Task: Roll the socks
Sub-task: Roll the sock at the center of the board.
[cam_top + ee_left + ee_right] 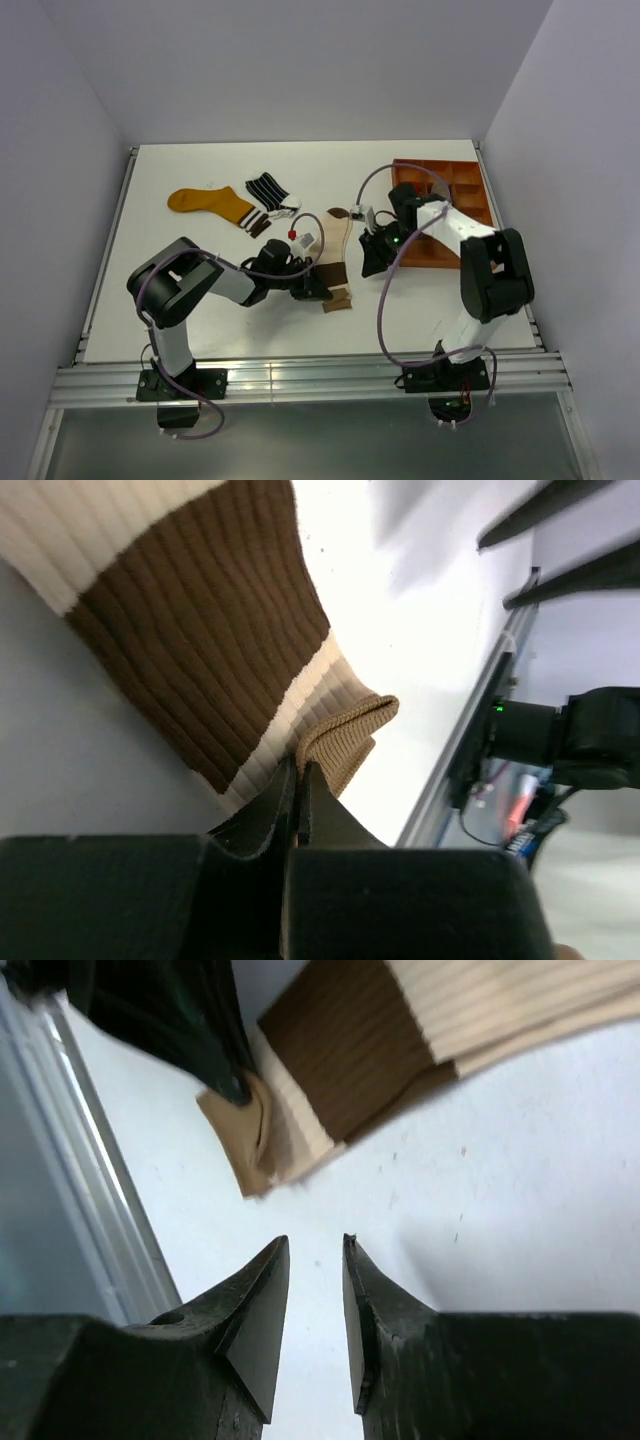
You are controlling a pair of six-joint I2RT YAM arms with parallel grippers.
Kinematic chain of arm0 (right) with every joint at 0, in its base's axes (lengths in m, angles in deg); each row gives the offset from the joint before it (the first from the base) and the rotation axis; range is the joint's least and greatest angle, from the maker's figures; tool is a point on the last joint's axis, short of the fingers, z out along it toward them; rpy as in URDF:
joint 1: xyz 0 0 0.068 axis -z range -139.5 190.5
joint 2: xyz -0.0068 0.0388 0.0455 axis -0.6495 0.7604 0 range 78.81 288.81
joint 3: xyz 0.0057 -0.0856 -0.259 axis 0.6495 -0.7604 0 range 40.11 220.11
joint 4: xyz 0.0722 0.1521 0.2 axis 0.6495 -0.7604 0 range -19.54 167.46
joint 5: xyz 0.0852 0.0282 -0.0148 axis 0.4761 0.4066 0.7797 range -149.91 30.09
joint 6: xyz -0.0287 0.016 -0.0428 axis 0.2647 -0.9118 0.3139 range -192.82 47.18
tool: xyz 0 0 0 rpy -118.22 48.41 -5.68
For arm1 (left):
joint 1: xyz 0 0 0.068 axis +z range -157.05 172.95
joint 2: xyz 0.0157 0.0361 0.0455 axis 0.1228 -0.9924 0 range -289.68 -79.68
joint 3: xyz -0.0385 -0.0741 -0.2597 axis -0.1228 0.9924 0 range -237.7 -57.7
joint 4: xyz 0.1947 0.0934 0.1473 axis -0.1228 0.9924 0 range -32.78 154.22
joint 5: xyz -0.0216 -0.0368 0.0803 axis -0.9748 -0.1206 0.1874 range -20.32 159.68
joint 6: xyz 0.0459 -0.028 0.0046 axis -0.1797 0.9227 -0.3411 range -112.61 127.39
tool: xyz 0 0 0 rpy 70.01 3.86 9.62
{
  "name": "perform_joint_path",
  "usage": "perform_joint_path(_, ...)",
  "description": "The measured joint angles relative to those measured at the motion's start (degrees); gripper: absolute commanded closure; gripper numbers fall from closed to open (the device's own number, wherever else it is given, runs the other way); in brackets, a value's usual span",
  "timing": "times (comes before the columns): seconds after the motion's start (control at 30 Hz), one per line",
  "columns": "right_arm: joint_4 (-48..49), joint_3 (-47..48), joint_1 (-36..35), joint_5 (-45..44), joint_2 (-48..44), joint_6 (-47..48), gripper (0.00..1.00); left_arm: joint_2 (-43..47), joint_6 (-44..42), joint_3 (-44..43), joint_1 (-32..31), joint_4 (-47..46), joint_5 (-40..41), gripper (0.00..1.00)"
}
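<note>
Near the front middle of the table (200,310), the weak point is the hold of the left gripper (300,788) on the cream and brown sock (200,630). It pinches only the lip of the tan end (345,738), which is folded over on itself. I judge that a pull or a turn of the wrist could let the fabric slip free before a roll forms, or drag the whole sock flat across the surface rather than curling it. A second risk is a clash, since the right gripper (315,1260) hovers close to that same end and both arms would work in one small patch. If it comes down off the mark it may press bare table instead of fabric, and the roll would start loose or crooked. The left fingers (265,815) are clamped on the cloth edge with no gap showing. The right fingers (262,1295) stand a narrow slit apart, holding nothing and apparently clear of the surface. The sock stretches away from the arms, while the mustard sock (210,203) and the black striped sock (268,188) lie well apart at the far left, unrolled.
</note>
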Motion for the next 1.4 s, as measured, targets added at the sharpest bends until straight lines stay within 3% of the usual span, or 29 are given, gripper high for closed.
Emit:
perform_joint_path(0.27,13.81,-18.34,-2.49,-8.87,-21.75,4.52,0.57,-3.02,6.67,-3.98,2.58,5.51,-6.23,1.0)
perform_joint_path(0.5,28.11,-34.75,-21.42,-21.42,-35.58,6.54,0.55,-4.17,8.57,-8.37,3.02,13.81,-8.11,1.0)
perform_joint_path(0.87,40.0,-38.88,-35.28,-33.27,-33.4,6.8,0.57,-4.46,8.7,-11.32,3.28,20.41,-8.55,1.0)
perform_joint_path(1.33,43.67,-38.88,-37.33,-37.9,-28.0,8.22,0.64,-5.18,8.22,-12.5,3.85,22.69,-10.23,1.0)
perform_joint_path(1.4,44.33,-38.71,-37.35,-38.25,-27.39,8.33,0.69,-5.33,8.13,-12.85,3.93,23.23,-10.49,1.0)
